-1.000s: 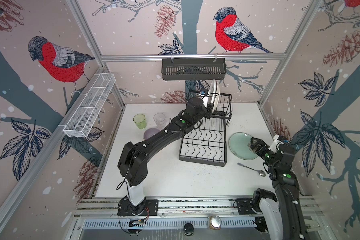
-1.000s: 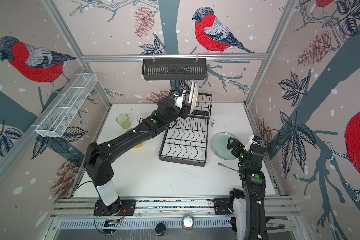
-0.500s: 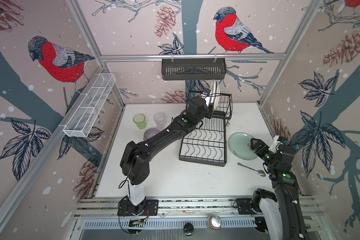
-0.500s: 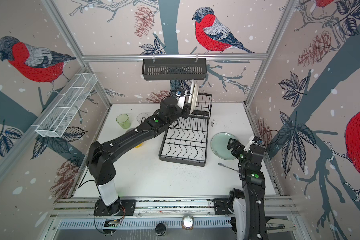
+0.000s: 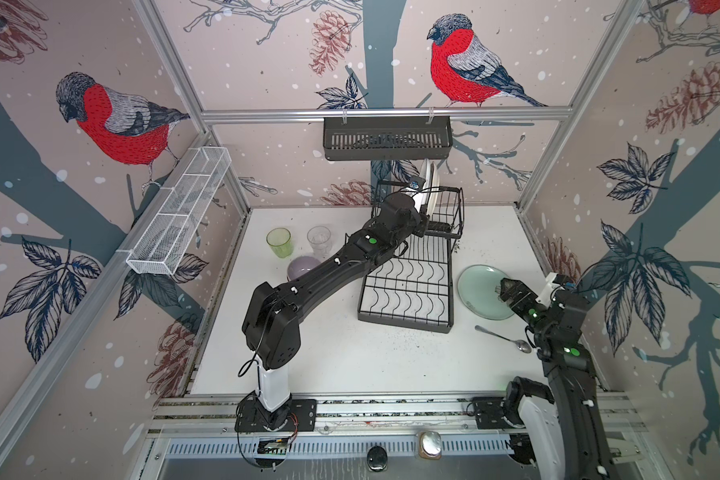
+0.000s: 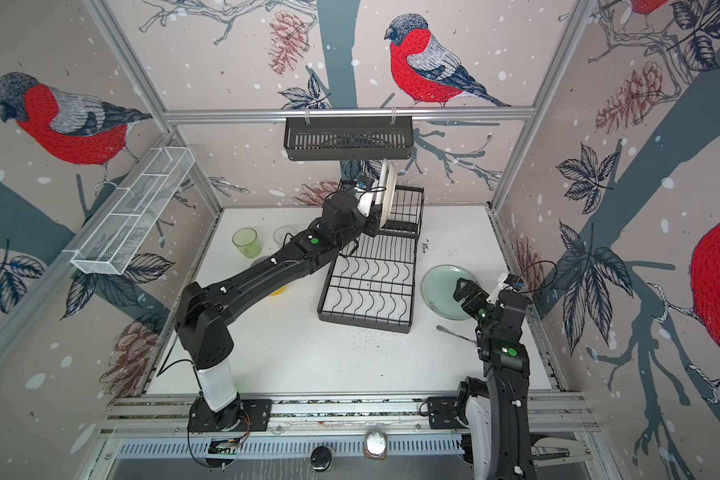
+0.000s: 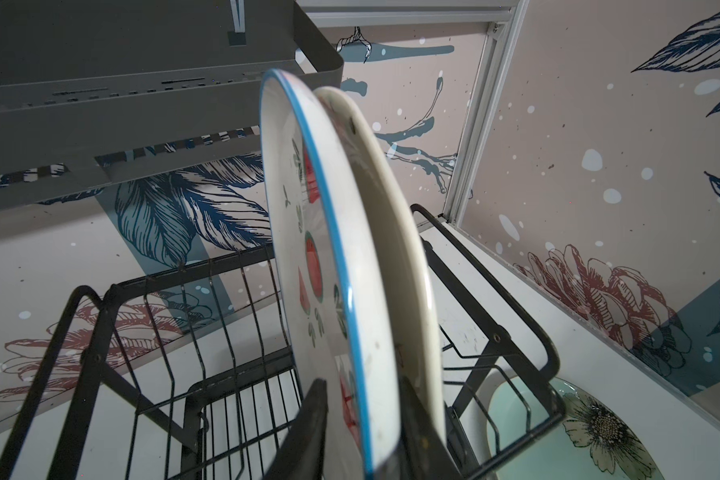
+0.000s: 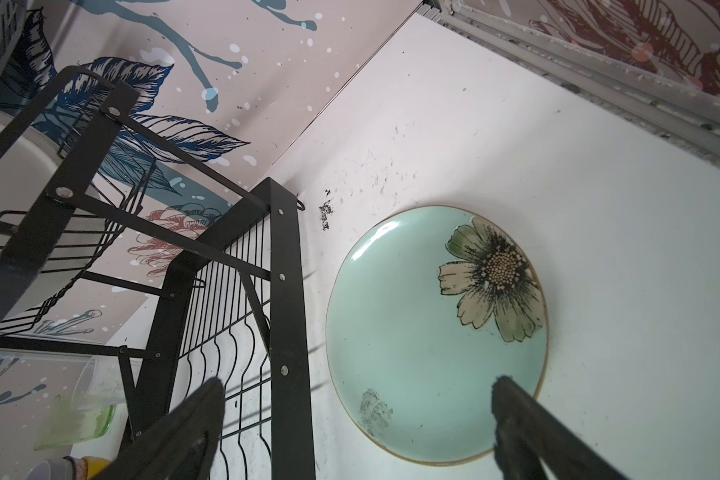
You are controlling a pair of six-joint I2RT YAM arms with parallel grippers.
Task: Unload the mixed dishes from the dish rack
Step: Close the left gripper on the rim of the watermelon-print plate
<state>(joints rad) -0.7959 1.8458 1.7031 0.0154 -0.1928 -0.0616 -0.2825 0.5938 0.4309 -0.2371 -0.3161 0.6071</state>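
Far L on the counter (image 5: 350, 361), the green glass (image 5: 279, 243) and clear glass (image 5: 319, 240) are set upright side by side, out of the rack. Just in front of them the lilac bowl (image 5: 302, 266) is seen, partly hidden by the L arm. A yellow bowl (image 6: 277, 290) shows from under that arm in a top view. No pink-patterned bowl can be made out.

Centre: the dish rack (image 5: 406, 291). Its lower tier is seen bare in both top views. On the raised tier at the back, 2 plates are left standing on edge, close together: the patterned white plate (image 7: 304, 232) and the plain white plate (image 7: 391, 232). The left end effector (image 7: 362, 384) is narrowed round the patterned plate's lower rim w/ a finger on each side; a firm grip can't be confirmed.

R of the rack, the pale green plate (image 5: 481, 291) is laid flat on the counter, unloaded. The right end effector (image 8: 358, 384) is held wide above it w/ nothing in it. A metal spoon (image 5: 504, 337) lies nearer the front.

Judged: mostly done, 2 plates to go, the patterned one being taken.
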